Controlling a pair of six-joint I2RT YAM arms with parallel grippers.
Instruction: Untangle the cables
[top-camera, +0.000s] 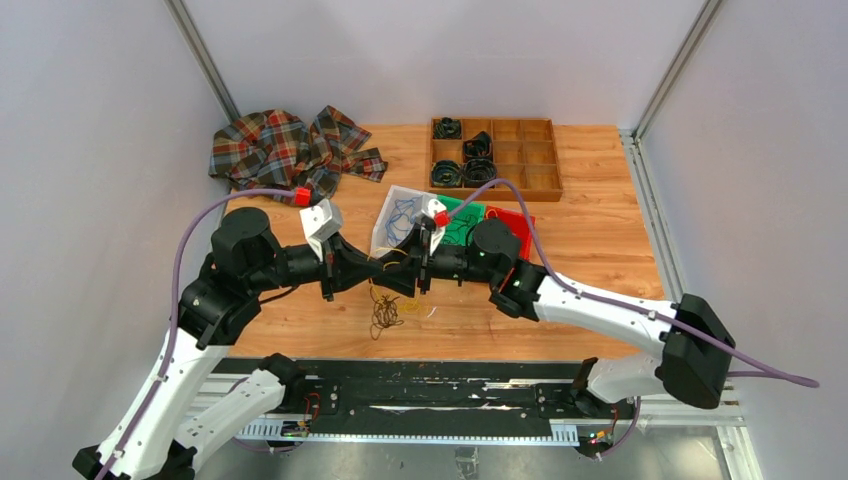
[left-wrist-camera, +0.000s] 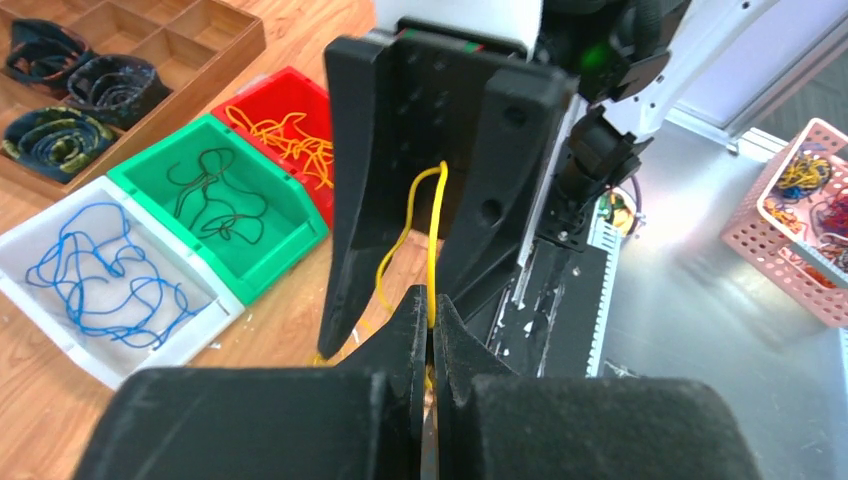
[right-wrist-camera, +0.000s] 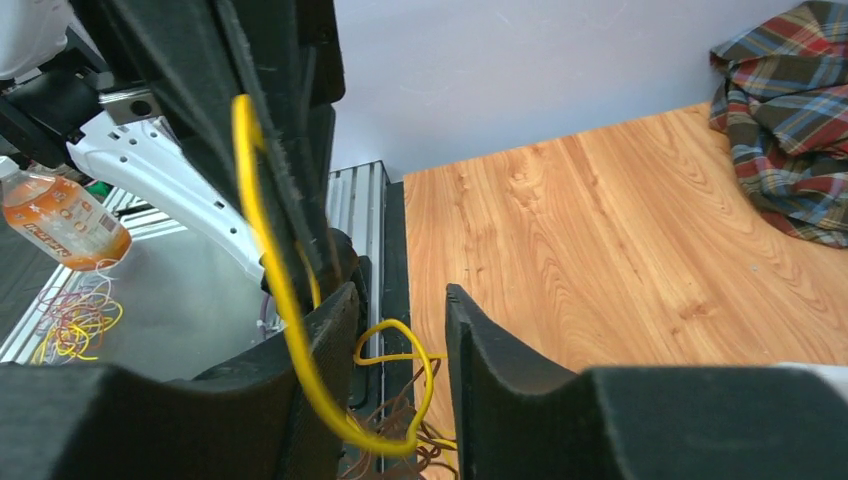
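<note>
A small tangle of cables (top-camera: 385, 312), dark brown strands with some yellow, hangs in the air below the grippers. A yellow cable (left-wrist-camera: 432, 230) rises from it. My left gripper (left-wrist-camera: 430, 312) is shut on this cable, pinching it at the fingertips. My right gripper (right-wrist-camera: 402, 295) faces the left one closely and is open. The yellow cable (right-wrist-camera: 285, 330) drapes over its left finger and loops through the gap without being clamped. In the top view both grippers, left (top-camera: 403, 278) and right (top-camera: 424, 272), meet just above the tangle. Brown strands (right-wrist-camera: 415, 435) show below the right fingers.
A white bin of blue cables (left-wrist-camera: 35, 310), a green bin of black ones (left-wrist-camera: 290, 235) and a red bin of yellow ones (left-wrist-camera: 300, 85) sit behind the grippers. A wooden divided tray (top-camera: 550, 160) holds black coils. A plaid cloth (top-camera: 290, 148) lies far left.
</note>
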